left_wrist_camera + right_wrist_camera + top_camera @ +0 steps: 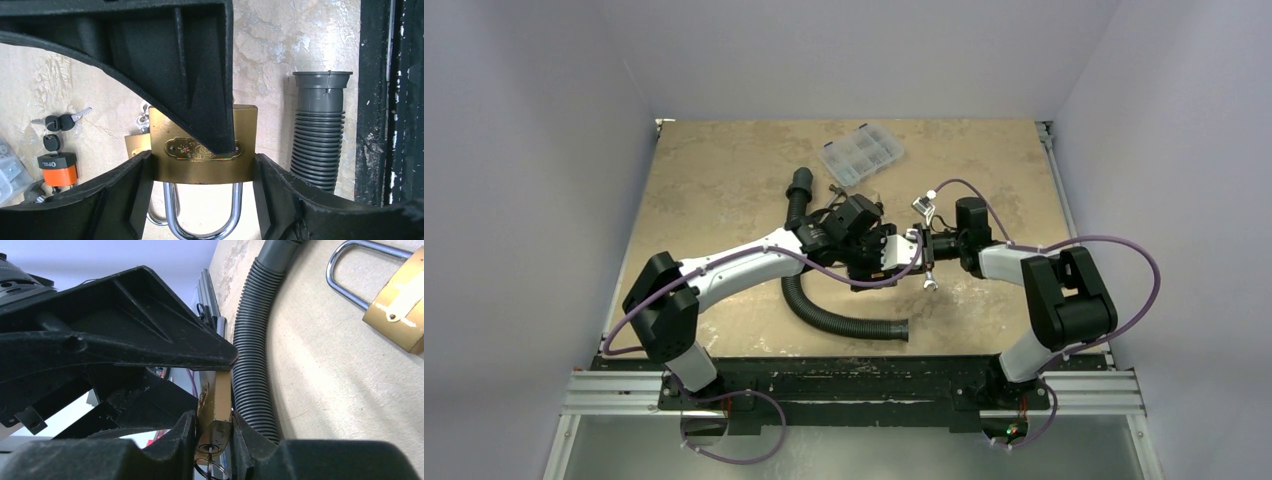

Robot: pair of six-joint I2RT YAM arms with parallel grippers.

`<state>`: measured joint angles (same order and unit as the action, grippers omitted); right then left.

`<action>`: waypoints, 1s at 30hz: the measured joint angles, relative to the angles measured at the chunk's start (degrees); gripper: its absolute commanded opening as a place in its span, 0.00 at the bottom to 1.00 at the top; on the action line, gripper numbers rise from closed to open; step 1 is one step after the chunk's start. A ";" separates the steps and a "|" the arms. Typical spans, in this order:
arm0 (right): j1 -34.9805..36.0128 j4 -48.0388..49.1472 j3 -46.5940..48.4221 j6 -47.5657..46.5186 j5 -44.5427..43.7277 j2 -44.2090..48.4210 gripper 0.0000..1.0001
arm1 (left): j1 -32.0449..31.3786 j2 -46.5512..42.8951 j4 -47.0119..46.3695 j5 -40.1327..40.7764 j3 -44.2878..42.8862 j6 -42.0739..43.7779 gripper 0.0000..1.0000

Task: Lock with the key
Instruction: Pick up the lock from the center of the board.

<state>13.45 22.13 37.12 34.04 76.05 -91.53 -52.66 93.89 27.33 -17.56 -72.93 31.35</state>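
Left gripper (202, 161): pinching brass padlock (200, 172) by its side edges
Right gripper (212, 432): pressed onto the same padlock's faces at the keyhole end
Key ring (207, 471): at the keyhole
Padlock location: between both grippers, over table (724, 170), near grey hose (317, 145)
Second padlock (395, 295): lying on the table

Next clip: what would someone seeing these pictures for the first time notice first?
The eye goes first to the brass padlock with a chrome shackle, where the two arms meet mid-table. The left gripper clamps its narrow sides, and the right gripper pinches its flat faces. Next come the small orange padlock with black-headed keys and the grey corrugated hose, both lying on the tabletop behind it.
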 measured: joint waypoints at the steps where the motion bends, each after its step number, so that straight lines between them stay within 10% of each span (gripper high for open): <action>1: -0.02 -0.35 0.00 0.70 -0.02 -0.22 0.11 | -0.02 0.00 -0.09 0.24 -0.02 0.37 0.36; 10: -0.07 -1.09 0.31 1.05 1.57 -0.44 0.00 | 0.02 0.02 1.90 -0.44 -1.38 0.02 0.99; 22: -0.85 -7.02 0.52 -11.69 -0.52 10.19 0.00 | 22.49 -3.93 7.89 -24.63 -6.27 -3.89 1.00; 30: -0.83 -13.70 5.07 -22.05 -0.52 15.91 0.00 | 22.56 -6.23 12.35 -33.83 -4.20 -3.80 0.92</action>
<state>12.62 8.43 42.19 11.99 75.53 -75.61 -30.11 87.66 39.68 -51.40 -77.12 27.55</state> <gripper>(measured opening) 0.299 0.958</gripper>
